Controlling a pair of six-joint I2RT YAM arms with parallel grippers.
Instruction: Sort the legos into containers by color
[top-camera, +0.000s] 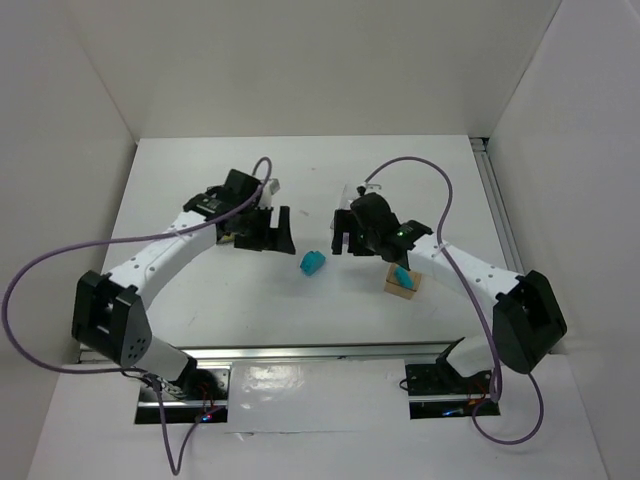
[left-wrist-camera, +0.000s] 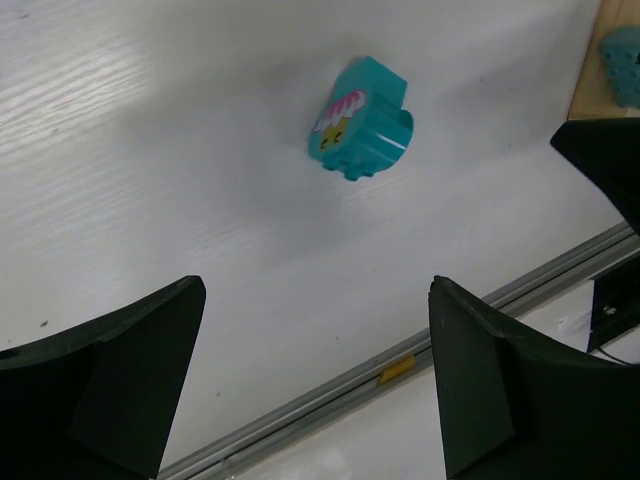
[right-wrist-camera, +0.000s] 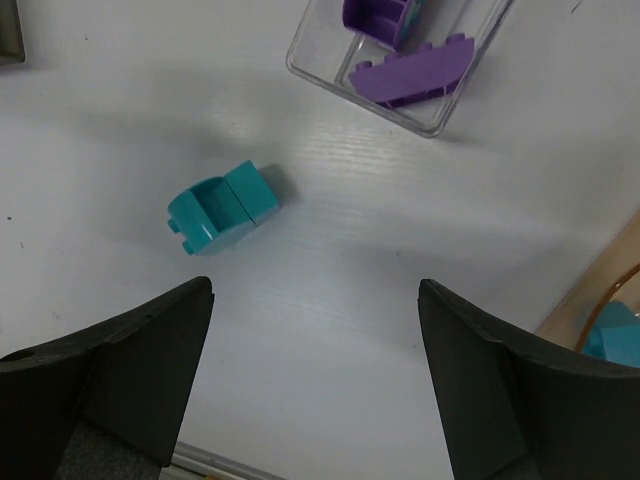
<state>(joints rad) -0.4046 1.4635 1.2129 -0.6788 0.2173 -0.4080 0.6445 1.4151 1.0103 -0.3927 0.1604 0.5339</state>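
Teal lego (top-camera: 313, 263) is seen lying loose on the white table (top-camera: 200, 180), between the two grippers and a little nearer the arm bases than either of them. On the left, the left gripper (left-wrist-camera: 315, 290) is held above the table with its jaws spread wide and nothing between them; in its wrist view the lego lies ahead of the fingers and slightly to the right of the gap. The lego is lying on its side, so that a printed face shows in the left wrist view and a hollow face in the right wrist view. Its long axis is set at a slant across the line between the fingers of both grippers. To the right of the lego, the right gripper (right-wrist-camera: 315, 288) is likewise spread and empty, with the lego ahead of it and off toward its left finger. This gripper is judged slightly the nearer of the two. Beyond the right gripper a clear bin (right-wrist-camera: 322, 82) holds purple legos (right-wrist-camera: 410, 78). Farthest right, just beside the right forearm, an amber bin (top-camera: 398, 291) already holds another teal brick (top-camera: 402, 274). A pick by the right arm is therefore judged the shorter route, with a wrist turn likely needed to square the jaws to the slanted lego.
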